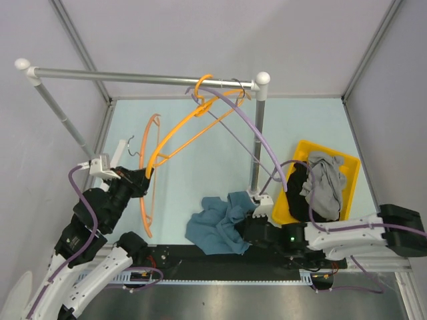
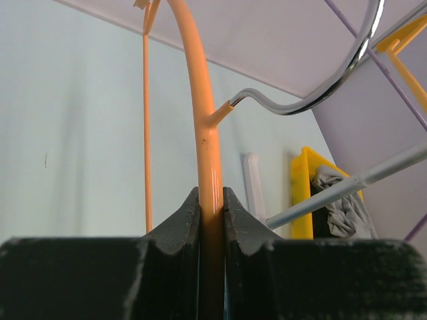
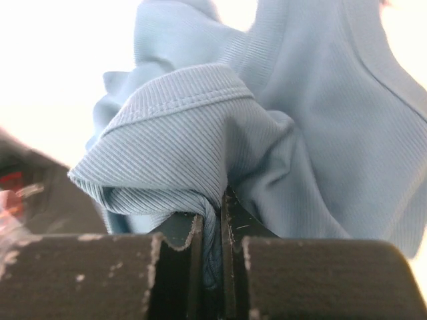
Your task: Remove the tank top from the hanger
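The tank top (image 1: 215,230), a pale blue ribbed garment, lies bunched in a heap on the table (image 1: 307,120) close to the middle of its near edge, and it is off every hanger. The right tool (image 1: 245,223) reaches in low from the right side and pinches a fold at the heap's right end. In the right wrist view the right tool (image 3: 212,223) has its two fingers pressed together on a gathered ridge of the tank top (image 3: 267,133), and the cloth rises and spreads out above them.

The left tool (image 1: 141,179) is raised over the left part of the table and clamps the bare orange hanger (image 1: 152,160). In the left wrist view the left tool (image 2: 211,200) is closed tight on the hanger's orange bar (image 2: 203,113), which runs up out of the jaws, with its metal hook (image 2: 300,107) branching off to the right.

A second orange hanger (image 1: 200,113) hangs from the rack rail (image 1: 133,77) over the far side of the table. A yellow bin (image 1: 327,148) sits near the right edge, just beside the right arm. It holds a grey garment (image 1: 323,183) and a black garment (image 1: 299,193).
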`<state>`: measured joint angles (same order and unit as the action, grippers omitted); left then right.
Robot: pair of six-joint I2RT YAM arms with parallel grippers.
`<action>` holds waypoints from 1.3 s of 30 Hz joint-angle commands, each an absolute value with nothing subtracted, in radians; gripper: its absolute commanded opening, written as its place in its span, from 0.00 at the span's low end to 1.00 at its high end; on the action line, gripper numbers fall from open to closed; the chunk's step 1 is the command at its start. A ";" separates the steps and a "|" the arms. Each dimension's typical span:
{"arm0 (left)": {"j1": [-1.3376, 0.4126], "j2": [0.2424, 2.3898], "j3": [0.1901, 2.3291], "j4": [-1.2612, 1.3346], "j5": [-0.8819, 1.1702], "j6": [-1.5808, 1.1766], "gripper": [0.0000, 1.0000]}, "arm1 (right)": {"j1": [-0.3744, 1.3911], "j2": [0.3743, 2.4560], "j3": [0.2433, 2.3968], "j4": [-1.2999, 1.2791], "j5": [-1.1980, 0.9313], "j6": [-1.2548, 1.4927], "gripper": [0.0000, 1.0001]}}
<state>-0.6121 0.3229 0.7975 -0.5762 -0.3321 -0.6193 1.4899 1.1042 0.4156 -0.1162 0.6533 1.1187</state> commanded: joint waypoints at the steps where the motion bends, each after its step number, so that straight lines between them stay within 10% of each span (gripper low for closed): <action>1: -0.604 0.334 0.833 -0.520 -0.321 -0.604 0.00 | 1.503 0.816 0.267 0.172 0.654 0.985 0.00; 9: -0.606 0.341 0.822 -0.509 -0.316 -0.612 0.00 | 1.324 0.554 0.461 -0.139 0.706 0.813 0.00; 27: -0.606 0.339 0.879 -0.557 -0.322 -0.580 0.00 | 0.401 0.727 1.118 -0.525 0.634 0.511 0.00; 39: -0.604 0.471 1.081 -0.639 -0.178 -0.483 0.00 | 0.331 0.719 1.156 -0.661 0.606 0.453 0.00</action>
